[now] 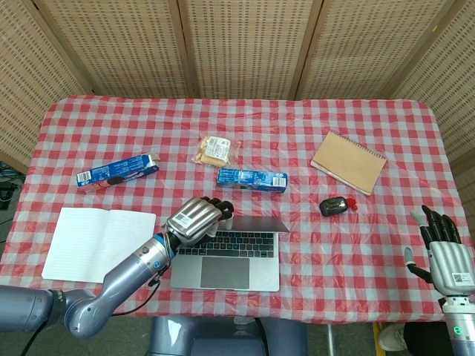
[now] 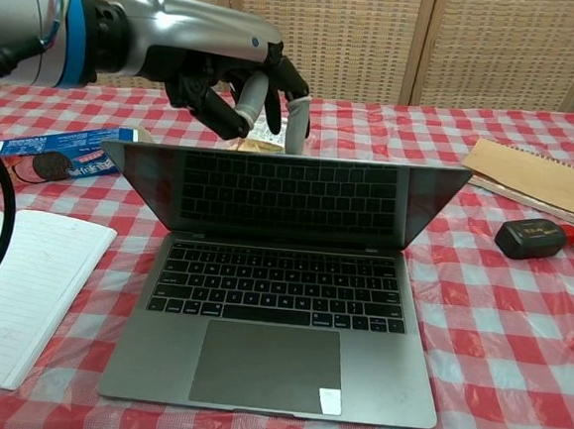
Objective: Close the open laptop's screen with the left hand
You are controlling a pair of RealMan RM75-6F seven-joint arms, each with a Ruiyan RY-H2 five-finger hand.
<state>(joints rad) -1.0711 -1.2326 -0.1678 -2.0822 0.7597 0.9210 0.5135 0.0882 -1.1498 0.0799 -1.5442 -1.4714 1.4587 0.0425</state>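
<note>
The grey laptop [image 1: 228, 256] [image 2: 279, 318] sits at the table's front middle, its dark screen [image 2: 293, 197] tilted forward over the keyboard, roughly half way down. My left hand [image 1: 197, 217] [image 2: 215, 55] is above and behind the screen's top edge, fingers bent downward, and a white fingertip [image 2: 296, 126] touches the lid's upper back. It holds nothing. My right hand [image 1: 444, 254] hangs with fingers spread over the table's front right corner, far from the laptop; the chest view does not show it.
An open white notebook [image 1: 96, 241] [image 2: 12, 292] lies left of the laptop. Behind it are a blue cookie box [image 1: 117, 170] [image 2: 58, 149], another blue box [image 1: 252, 178] and a snack packet [image 1: 213, 150]. At the right lie a brown spiral pad [image 1: 349, 161] [image 2: 538, 180] and a black device [image 1: 336, 205] [image 2: 529, 239].
</note>
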